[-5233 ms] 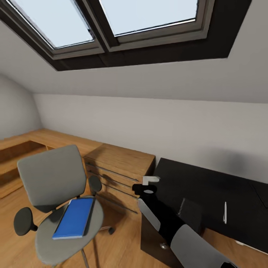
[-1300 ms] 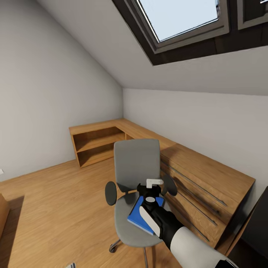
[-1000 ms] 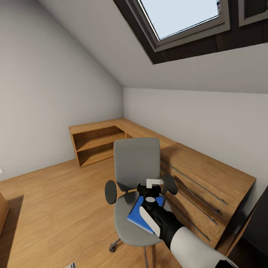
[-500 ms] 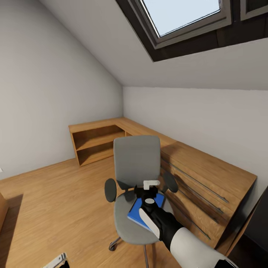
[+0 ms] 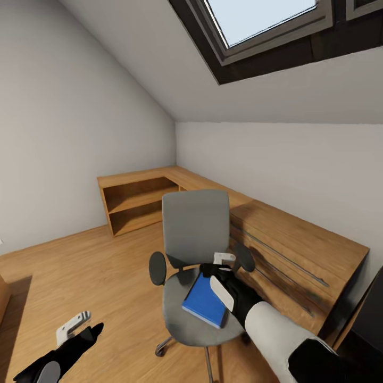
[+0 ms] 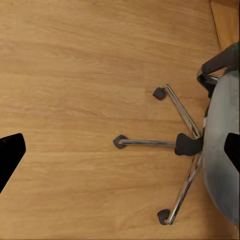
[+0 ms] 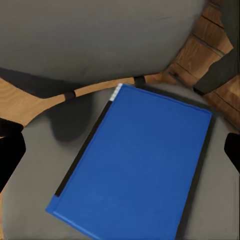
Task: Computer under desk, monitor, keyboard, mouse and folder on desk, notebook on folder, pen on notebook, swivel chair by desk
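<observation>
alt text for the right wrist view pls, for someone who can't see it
A flat bright blue rectangular folder with a black spine lies on the grey padded seat of an office swivel chair, seen from close above. The chair's grey backrest rises behind it, and the black tips of the right hand frame the picture's edges, spread wide apart.

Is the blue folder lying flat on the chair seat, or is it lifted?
Flat: the folder rests closed on the seat; right gripper hovers above.

Swivel chair [image 6: 220, 150] base on floor [image 6: 75, 75]

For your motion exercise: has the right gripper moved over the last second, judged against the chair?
Yes. The right gripper has shifted toward the chair's right armrest, uncovering more of the folder.
</observation>
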Available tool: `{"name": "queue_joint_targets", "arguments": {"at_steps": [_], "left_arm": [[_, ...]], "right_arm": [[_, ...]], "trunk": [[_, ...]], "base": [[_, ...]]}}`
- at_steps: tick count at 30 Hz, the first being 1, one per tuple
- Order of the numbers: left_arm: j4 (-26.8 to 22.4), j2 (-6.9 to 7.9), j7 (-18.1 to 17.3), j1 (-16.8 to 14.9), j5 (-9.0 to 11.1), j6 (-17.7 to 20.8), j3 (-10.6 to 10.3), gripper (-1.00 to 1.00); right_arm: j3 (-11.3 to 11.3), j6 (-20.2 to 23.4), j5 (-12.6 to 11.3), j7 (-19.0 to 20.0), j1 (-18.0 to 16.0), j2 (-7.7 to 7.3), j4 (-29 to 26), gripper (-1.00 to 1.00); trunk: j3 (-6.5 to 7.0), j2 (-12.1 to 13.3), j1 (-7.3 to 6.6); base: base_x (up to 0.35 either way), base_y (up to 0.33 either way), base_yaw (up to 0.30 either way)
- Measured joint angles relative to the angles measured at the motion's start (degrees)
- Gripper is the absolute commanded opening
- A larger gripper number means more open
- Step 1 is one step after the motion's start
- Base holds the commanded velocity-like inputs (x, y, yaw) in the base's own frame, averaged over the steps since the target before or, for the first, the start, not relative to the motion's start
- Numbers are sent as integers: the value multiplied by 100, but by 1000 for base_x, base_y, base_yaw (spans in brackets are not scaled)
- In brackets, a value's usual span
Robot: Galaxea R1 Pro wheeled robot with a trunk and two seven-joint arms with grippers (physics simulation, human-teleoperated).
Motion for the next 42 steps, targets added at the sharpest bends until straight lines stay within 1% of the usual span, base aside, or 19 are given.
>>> {"name": "queue_joint_targets", "arguments": {"at_steps": [1,2,3,4,5,6,7,9,12,13,16,26,42], "left_arm": [[-248,0,-2,0,21,223,42,100],[-365,-2,-2,0,32,348,81,100],[-554,-9,-6,1,71,586,194,100],[-629,-11,-9,1,103,700,267,100],[-833,8,-31,6,562,1079,509,100],[-866,9,-30,8,786,1142,552,100],[-876,8,-25,8,882,1163,566,100],[-897,8,-12,10,1151,1212,612,100],[-900,9,-2,10,1215,1213,623,100],[-897,9,-3,10,1236,1200,624,100],[-895,6,0,10,1241,1197,623,100],[-855,-37,29,10,1252,1178,600,100],[-853,-34,3,10,1253,1186,600,100]], "right_arm": [[-32,37,-96,44,-188,0,272,100],[-45,50,-157,66,-284,0,415,100],[-64,74,-269,120,-462,0,676,100],[-70,87,-339,159,-544,0,799,100],[-90,189,-611,363,-798,-45,1194,100],[-74,202,-665,399,-838,-54,1262,100],[-66,204,-680,410,-851,-56,1284,100],[-54,200,-722,445,-886,-49,1346,100],[-61,195,-737,456,-888,-38,1372,100],[-78,200,-744,487,-884,-67,1381,100],[-81,201,-748,500,-883,-76,1384,100],[-82,194,-756,512,-870,-82,1362,100],[-74,194,-768,507,-864,-56,1336,100]], "trunk": [[-18,-40,22],[-36,-80,44],[-54,-120,66],[-72,-161,88],[-90,-201,110],[-109,-241,132],[-127,-281,154],[-163,-361,198],[-217,-482,264],[-217,-483,265],[-217,-483,265],[-396,-883,484],[-683,-1525,835]], "base": [[0,0,0],[0,0,0],[0,0,0],[0,0,0],[0,0,0],[0,0,0],[0,0,0],[0,0,0],[0,0,0],[0,0,0],[0,0,0],[0,0,0],[0,0,0]]}}
